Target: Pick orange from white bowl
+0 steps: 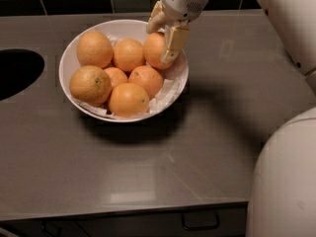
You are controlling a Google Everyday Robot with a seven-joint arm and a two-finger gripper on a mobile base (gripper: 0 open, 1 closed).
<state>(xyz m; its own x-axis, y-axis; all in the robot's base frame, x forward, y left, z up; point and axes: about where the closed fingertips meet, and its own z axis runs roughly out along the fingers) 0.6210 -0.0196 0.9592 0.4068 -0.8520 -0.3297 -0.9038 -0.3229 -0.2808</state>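
The white bowl (65, 63) stands on the grey counter, lined with crumpled white paper and holding several oranges. The orange (153, 52) is smooth, deep orange and slightly oval, and lies at the bowl's back right. My gripper (159, 45) comes down from the top. One finger (174, 42) lies on the orange's right side and the other (155, 22) on its upper back edge. The fingers are closed on the orange, which still rests in the bowl. Two paler, bigger oranges (94, 48) (90, 84) lie at the left.
A dark round opening (15, 73) is cut in the counter at the left. My white arm and body (286, 172) fill the right side. A dark tiled wall runs along the back. A drawer handle (200, 226) shows below the front edge.
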